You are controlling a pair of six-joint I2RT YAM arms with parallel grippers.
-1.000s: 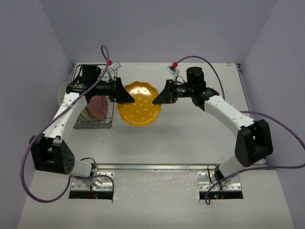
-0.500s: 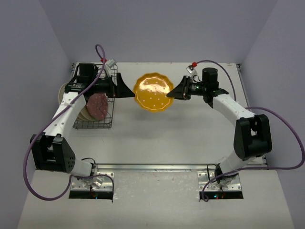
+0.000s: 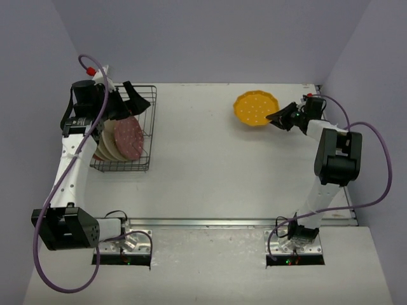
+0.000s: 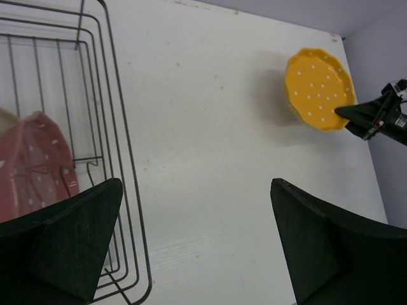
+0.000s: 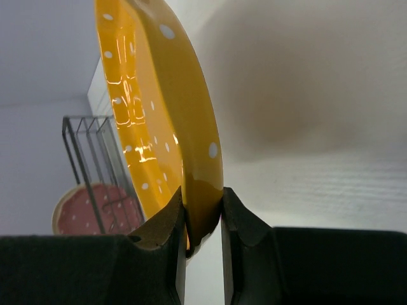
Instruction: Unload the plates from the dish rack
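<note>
The yellow-orange scalloped plate point(image 3: 256, 108) hangs tilted above the table's far right. My right gripper point(image 3: 280, 119) is shut on its near rim; in the right wrist view the two fingers point(image 5: 202, 197) pinch the plate's edge point(image 5: 152, 108). My left gripper point(image 3: 129, 100) is open and empty above the far end of the dish rack point(image 3: 122, 168), and its wrist view shows wide jaws point(image 4: 196, 184) over bare table beside the rack wires point(image 4: 121, 146). A dark pink dotted plate point(image 3: 129, 138) and cream plates point(image 3: 103, 147) stand upright in the rack.
Grey walls close the table on the left, back and right. The table's right edge point(image 3: 331, 136) runs just behind the right arm's forearm. Purple cables loop off both arms.
The left gripper let go of the yellow plate, opened wide and drew back left over the rack. The right gripper carried the plate from the table's middle to the far right.
</note>
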